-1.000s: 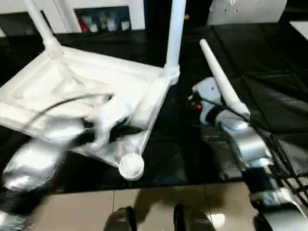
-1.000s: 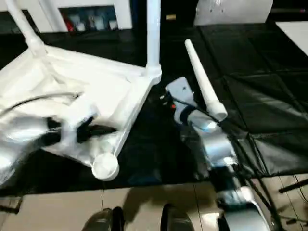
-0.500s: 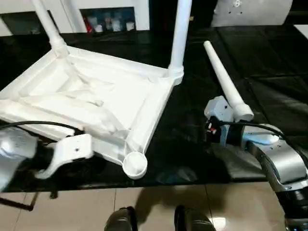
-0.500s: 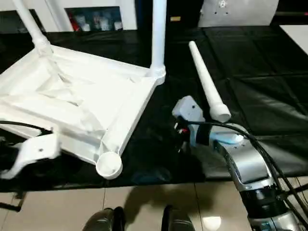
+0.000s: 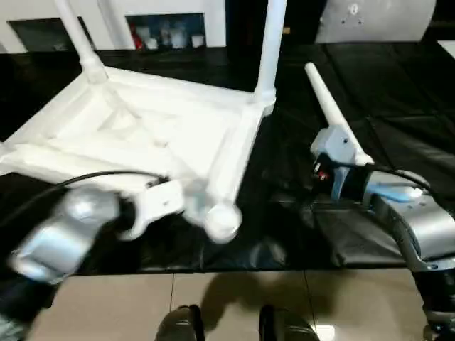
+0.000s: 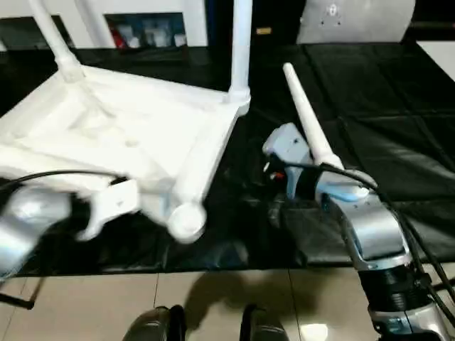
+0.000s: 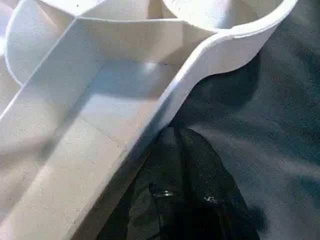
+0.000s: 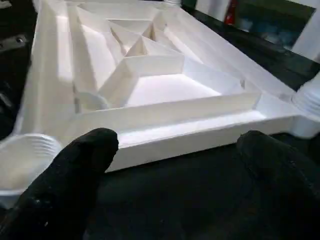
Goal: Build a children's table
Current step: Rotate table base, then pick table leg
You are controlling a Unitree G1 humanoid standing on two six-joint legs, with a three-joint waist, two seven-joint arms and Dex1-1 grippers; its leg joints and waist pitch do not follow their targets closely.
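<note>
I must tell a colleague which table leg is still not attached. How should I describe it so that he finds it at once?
Start from the black mat and the white tabletop lying upside down on it. To the right of the tabletop lies a loose leg, a long white tapered tube beside the robot's right arm. The other legs in view stand upright in corner sockets; this one lies flat on the mat.

Upturned table top (image 5: 149, 135) lies left on the mat (image 5: 398, 106) — two legs (image 5: 270, 42) standing in far sockets — a loose leg (image 5: 330, 114) to its right.
</note>
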